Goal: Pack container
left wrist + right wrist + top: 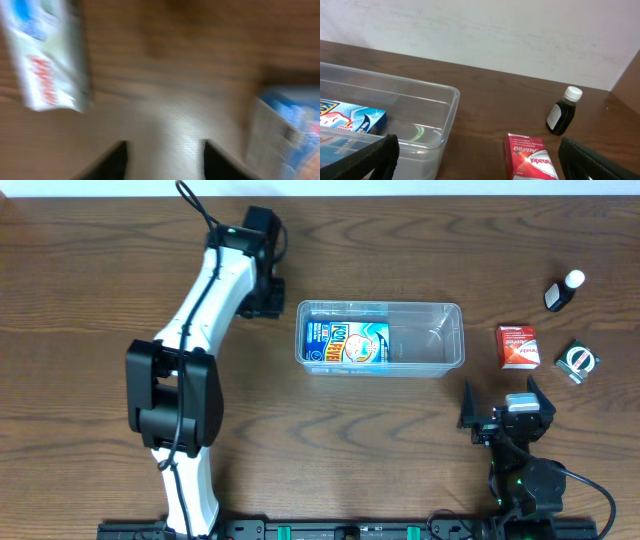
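The container (440, 365) sits about mid-surface (100, 260), long side running left to right. It's one clear tub. In its left half lies a blue box (347, 345) with big lettering on top that reads Kool Fever from overhead. The right wrist view hints there could be a second box tucked beside it, but I can't count for sure.

Off to the right of the tub, three loose things:
- one red box (532, 157), lying flat. The print is upside down to the right wrist camera, but it reads Panadol, with ActiFast above it
- one small dark bottle (563, 112) with a white cap, standing upright, its label too small to read
- one square black-and-green packet (577, 361), writing unreadable

The left gripper (266, 302) hangs just beside the tub's left end. Its camera is badly smeared, but the fingers stand apart with only bare wood between them. That same blur shows a white box (50, 60) with red writing, illegible.

The right gripper (505, 402) is spread wide and holds nothing, near the front edge, with the red box ahead of it.
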